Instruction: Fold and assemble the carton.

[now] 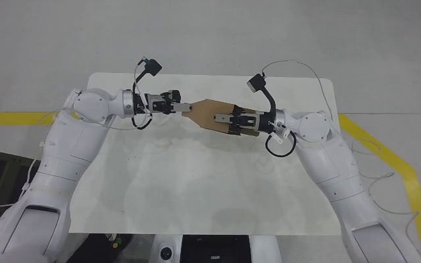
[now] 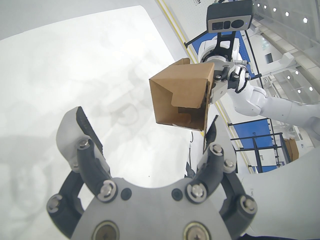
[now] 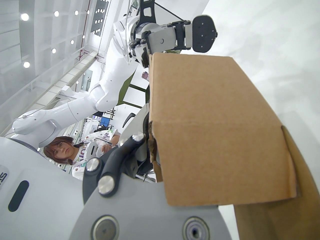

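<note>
The carton (image 1: 209,113) hangs in the air above the far half of the table (image 1: 197,197), about midway across it and close to its far edge, clear of the tabletop. Its long axis lies nearly level and runs along that far edge, from the table's left side toward its right, with the right end angled slightly toward the near edge.

The end pointing to the table's left side narrows to a blunt wedge in the top view. The left wrist view shows this end partly closed: one flap with a notched tab is folded across the mouth, and a dark gap into the inside shows beside it. A thin flap juts from the same end, seen edge-on.

The right gripper (image 1: 227,120) is over the table's far right part, clenched on the carton's right end. One finger lies along the upper wall, and in the left wrist view it pinches that wall. A loose flap stands out past the grip.

The left gripper (image 1: 179,107) is over the table's far left part, at the tip of the wedge. Its fingers (image 2: 85,126) are spread wide, released, with nothing between them. The edge-on flap reaches just beside one finger; whether they touch cannot be told.
</note>
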